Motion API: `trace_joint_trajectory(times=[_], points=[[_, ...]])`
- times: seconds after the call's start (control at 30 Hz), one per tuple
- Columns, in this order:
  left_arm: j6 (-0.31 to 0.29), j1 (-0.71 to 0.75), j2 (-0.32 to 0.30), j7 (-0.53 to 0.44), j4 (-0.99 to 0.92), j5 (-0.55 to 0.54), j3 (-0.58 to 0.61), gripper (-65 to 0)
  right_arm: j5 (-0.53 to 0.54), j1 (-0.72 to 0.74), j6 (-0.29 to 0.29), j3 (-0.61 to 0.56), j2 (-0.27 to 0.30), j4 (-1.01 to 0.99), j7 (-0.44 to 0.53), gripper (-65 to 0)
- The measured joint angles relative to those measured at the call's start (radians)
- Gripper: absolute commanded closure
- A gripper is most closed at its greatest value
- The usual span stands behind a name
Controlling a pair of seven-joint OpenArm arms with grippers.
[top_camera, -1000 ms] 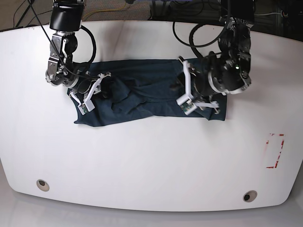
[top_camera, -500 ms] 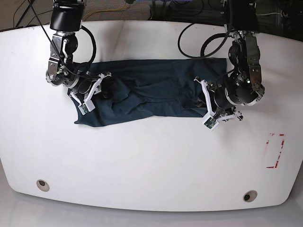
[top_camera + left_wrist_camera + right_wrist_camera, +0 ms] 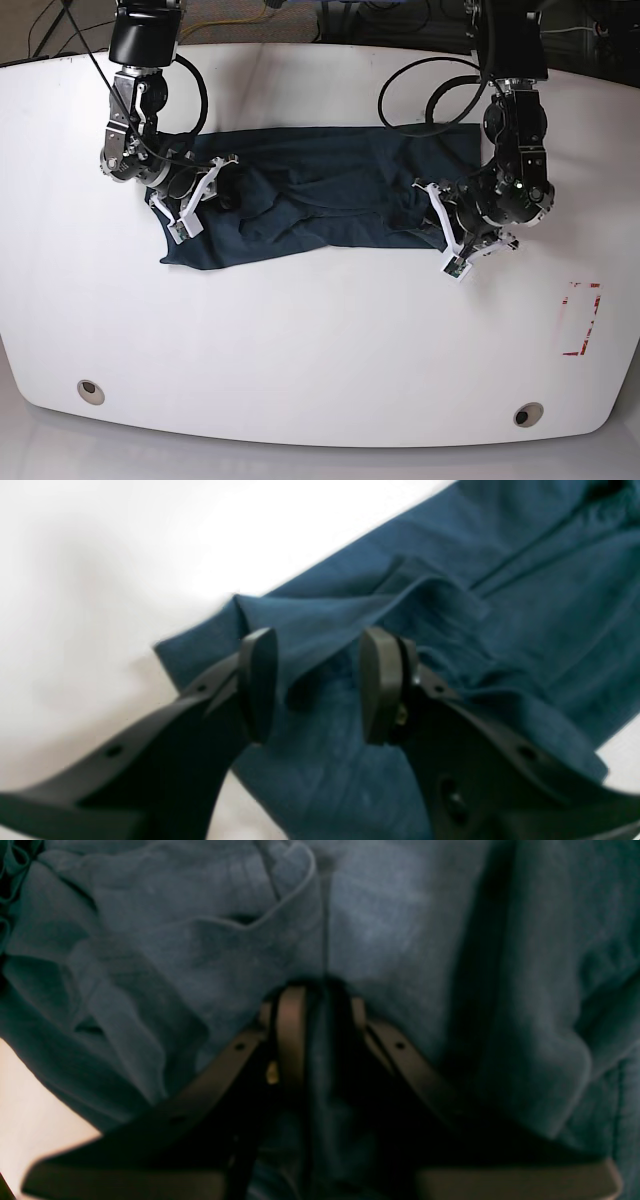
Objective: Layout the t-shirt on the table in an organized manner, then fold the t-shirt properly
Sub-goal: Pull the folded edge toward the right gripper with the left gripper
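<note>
Two arms work the t-shirt (image 3: 320, 195), which lies rumpled across the far half of the worktop (image 3: 300, 340). Left gripper (image 3: 317, 680): jaws apart over a creased corner. Right gripper (image 3: 320, 1005): jaws clamped on a fabric ridge. Soft, limp cotton likely drapes and slides; best taken at hems or corners.

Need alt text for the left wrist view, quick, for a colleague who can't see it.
The left tool, open, hovers over a folded corner of the dark teal t-shirt. White table shows up and left.
</note>
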Motion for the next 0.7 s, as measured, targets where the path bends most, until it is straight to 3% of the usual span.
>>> trace_joint_trajectory(times=[0.5, 0.57, 0.7], points=[[0.021, -0.03, -0.006, -0.119, -0.156, 0.014, 0.003, -24.7, -0.001, 0.0, 0.0, 0.0, 0.0, 0.0, 0.0, -11.7], [0.021, -0.027, -0.007, -0.118, -0.156, 0.014, 0.004, -21.4, 0.0, 0.0, 0.0, 0.0, 0.0, 0.0, 0.0, -11.7], [0.021, -0.031, -0.005, -0.119, -0.156, 0.013, 0.005, -4.3, 0.0, 0.0, 0.0, 0.0, 0.0, 0.0, 0.0, -11.7]])
